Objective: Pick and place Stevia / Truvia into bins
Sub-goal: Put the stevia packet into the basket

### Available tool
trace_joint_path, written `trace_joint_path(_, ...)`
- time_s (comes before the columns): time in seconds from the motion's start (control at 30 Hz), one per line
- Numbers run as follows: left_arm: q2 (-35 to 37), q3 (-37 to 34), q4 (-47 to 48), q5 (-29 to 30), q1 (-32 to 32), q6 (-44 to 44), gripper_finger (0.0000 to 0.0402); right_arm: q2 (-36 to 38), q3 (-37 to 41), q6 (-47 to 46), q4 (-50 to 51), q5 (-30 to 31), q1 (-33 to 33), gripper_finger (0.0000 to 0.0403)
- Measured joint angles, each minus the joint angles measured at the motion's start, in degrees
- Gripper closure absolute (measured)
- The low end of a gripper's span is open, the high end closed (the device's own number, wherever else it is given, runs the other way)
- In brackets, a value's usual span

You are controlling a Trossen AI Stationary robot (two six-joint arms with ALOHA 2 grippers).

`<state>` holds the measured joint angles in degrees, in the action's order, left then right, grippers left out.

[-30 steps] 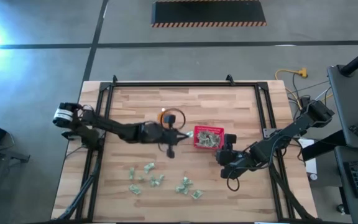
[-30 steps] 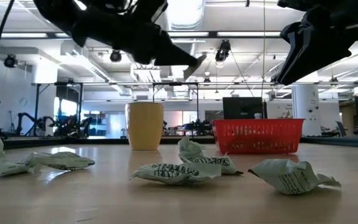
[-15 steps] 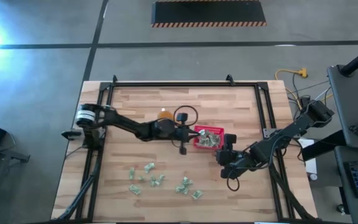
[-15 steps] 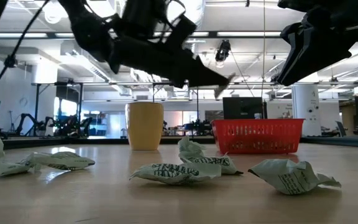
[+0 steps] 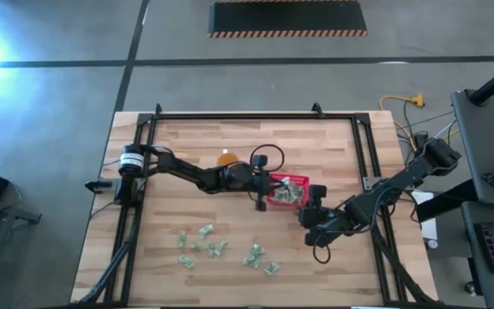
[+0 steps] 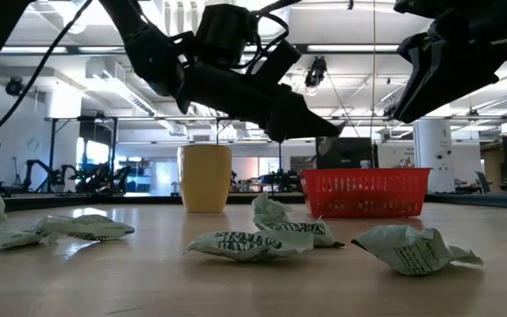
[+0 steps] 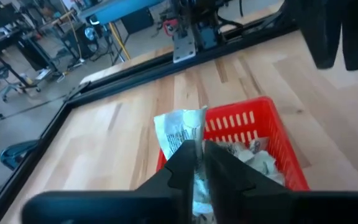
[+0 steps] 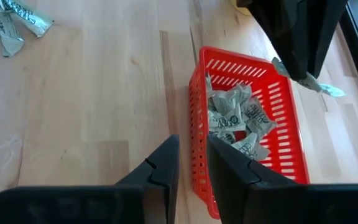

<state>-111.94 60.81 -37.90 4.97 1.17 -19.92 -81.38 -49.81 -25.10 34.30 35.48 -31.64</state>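
Observation:
My left gripper (image 7: pixel 196 149) is shut on one green-and-white Stevia packet (image 7: pixel 180 127) and hangs over the left rim of the red basket (image 7: pixel 241 118). In the high view this gripper (image 5: pixel 262 200) sits at the basket's (image 5: pixel 305 182) left side. The basket (image 8: pixel 194 124) holds several crumpled packets (image 8: pixel 232 118). More loose packets (image 5: pixel 221 250) lie on the near part of the table, also close in the low view (image 6: pixel 249 244). My right gripper (image 8: pixel 191 163) is mostly shut and waits above the table just near-right of the basket (image 5: pixel 310 216). My left gripper pinches the packet between its two fingers, around the packet's middle. The rest of the packet sticks out past the fingertips. The fingers come from the table's left, slanting down. The packet is lifted clear, above the basket's rim.
A translucent orange cup (image 5: pixel 227 158) stands on the table left of the basket and behind my left arm, and shows as a yellowish cup in the low view (image 6: pixel 205 177). A black frame rail (image 5: pixel 256 117) runs around the wooden table. Bare wood lies between the basket and the loose packets.
My left gripper has travelled toward the table's right edge, from beside the orange cup to above the basket's left rim, carrying the packet with it and dipping a little. My right arm has kept still.

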Motion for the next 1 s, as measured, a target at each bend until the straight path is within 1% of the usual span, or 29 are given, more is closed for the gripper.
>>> trace_joint_path(0.27, 0.18, -0.02, 0.41, 0.00, -0.05, 0.00, 0.0284, 0.00, 0.12, -0.01, -0.22, 0.02, 0.00, 0.0330)
trace_joint_path(0.37, 0.83, -0.02, 2.12, 0.00, -0.30, 0.07, 0.0257, 0.00, 0.12, -0.01, -0.53, 0.02, 0.00, 0.0332)
trace_joint_path(0.43, 1.88, -0.02, 5.23, 0.03, -0.74, 0.09, 0.0246, 0.00, 0.13, -0.02, -1.21, 0.05, 0.00, 0.0335)
trace_joint_path(0.53, 4.87, -0.04, 13.17, 0.00, -1.73, 0.61, 0.0241, 0.00, 0.83, 1.45, -5.01, 0.07, 0.00, 0.0333)
trace_joint_path(0.63, 8.23, -0.18, 21.71, -0.02, -2.84, 3.35, 0.0240, 0.00, 2.42, 5.99, -12.48, -0.09, 0.00, 0.0329)
trace_joint_path(0.7, 10.27, -0.30, 27.48, -0.02, -3.82, 4.98, 0.0240, 0.00, 4.10, 10.20, -19.55, -2.21, 0.05, 0.0327)
trace_joint_path(0.8, 13.76, -1.18, 35.37, 0.00, -5.58, 7.67, 0.0240, -0.08, 6.71, 16.46, -30.31, -7.97, 0.47, 0.0324)
trace_joint_path(0.93, 17.74, -4.00, 40.59, -0.03, -8.26, 11.39, 0.0240, -1.16, 9.44, 21.08, -43.49, -16.08, 1.24, 0.0323)
trace_joint_path(1.0, 19.23, -5.56, 40.08, -0.04, -9.54, 13.47, 0.0240, -2.19, 10.24, 22.10, -47.23, -19.68, 1.38, 0.0324)
